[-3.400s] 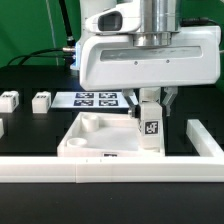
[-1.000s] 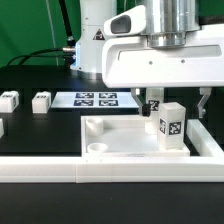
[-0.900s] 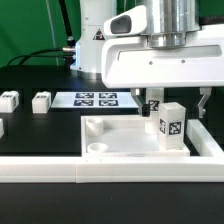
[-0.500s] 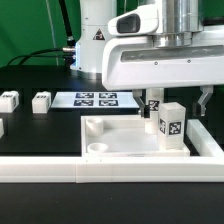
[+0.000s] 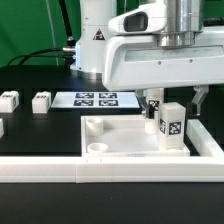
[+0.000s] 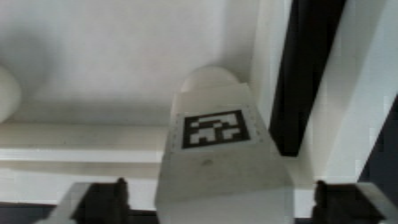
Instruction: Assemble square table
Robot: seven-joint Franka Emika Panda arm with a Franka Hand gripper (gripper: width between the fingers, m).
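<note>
White plastic makes up nearly everything here. The square table slab [image 5: 120, 142] lies in the lower middle of the exterior view, tucked against the long border rail [image 5: 40, 170]. Its raised rim and rounded corner pockets look smooth and matte.

One leg block [image 5: 170, 125] stands upright in the slab's pocket at the right of the frame. It is a boxy post with a crisp black-and-white tag on its face.

The gripper [image 5: 177, 101] straddles this leg with its jaws wide. The wrist view shows a gap on each side, so it grips nothing.

By my reading, two legs are placed, though I cannot tell whether they are fully seated. Two loose leg blocks [image 5: 41, 101] lie on the black table [image 5: 40, 135] at the left of the frame, beside the marker board [image 5: 97, 99]. What may be a third is cut off by the left edge. All of these are yet to be fitted.
</note>
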